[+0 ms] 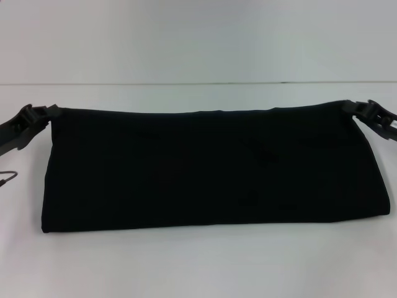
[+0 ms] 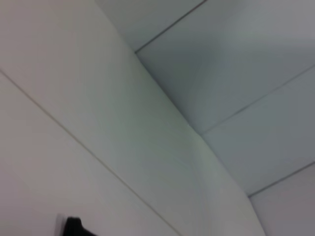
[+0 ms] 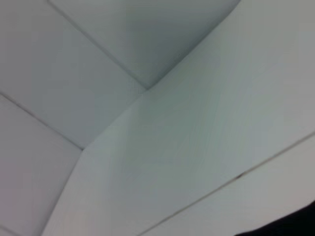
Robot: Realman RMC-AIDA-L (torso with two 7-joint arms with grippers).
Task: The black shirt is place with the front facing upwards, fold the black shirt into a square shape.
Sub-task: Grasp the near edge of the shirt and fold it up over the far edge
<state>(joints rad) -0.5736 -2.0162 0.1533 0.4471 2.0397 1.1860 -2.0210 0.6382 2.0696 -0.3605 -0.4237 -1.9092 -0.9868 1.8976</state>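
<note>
The white table (image 1: 198,261) filled the head view, with a white wall (image 1: 198,37) rising behind it. The black shirt (image 1: 211,167) lay stretched across the middle of the table as a long folded band, its near edge resting on the surface and its far edge pulled taut between the two grippers. The left gripper (image 1: 42,113) pinched the shirt's far left corner, fingers closed on the cloth. The right gripper (image 1: 360,108) pinched the shirt's far right corner the same way. Both wrist views showed mostly white panels; a dark sliver of shirt (image 3: 285,226) sat at the right wrist view's edge.
</note>
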